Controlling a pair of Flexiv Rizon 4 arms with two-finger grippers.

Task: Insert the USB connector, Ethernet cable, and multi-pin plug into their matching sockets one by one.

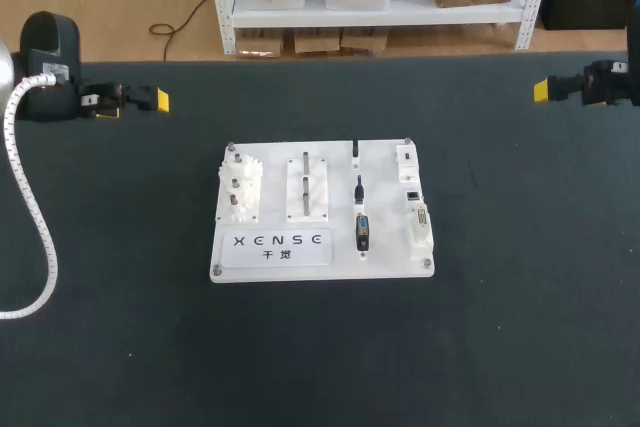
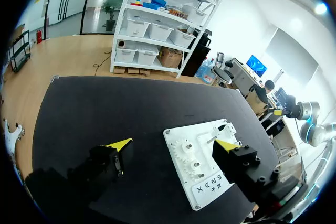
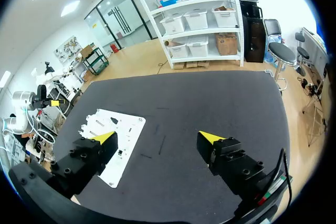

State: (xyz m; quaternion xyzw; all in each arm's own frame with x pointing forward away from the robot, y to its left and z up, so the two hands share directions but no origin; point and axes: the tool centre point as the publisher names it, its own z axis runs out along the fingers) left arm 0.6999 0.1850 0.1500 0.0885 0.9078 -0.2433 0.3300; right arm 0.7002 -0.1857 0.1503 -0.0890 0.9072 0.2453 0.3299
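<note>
- My left gripper [image 2: 172,144]: fingers spread wide, nothing between them. It hangs over the black table [image 1: 120,347], at 10 o'clock from the white board [image 1: 320,252], well apart from it.
- My right gripper [image 3: 157,137]: also spread and empty, at 2 o'clock from the board, well apart.
- The plugs lie in a column just right of the board's middle: USB connector [image 1: 357,152] at 12 o'clock, Ethernet cable [image 1: 359,189] in the middle, multi-pin plug [image 1: 362,232] at 6.
- The sockets [image 1: 414,194] line the board's 3 o'clock edge, apart from the plugs.
- A white gear block [image 1: 240,192] sits at the 9 o'clock side.
</note>
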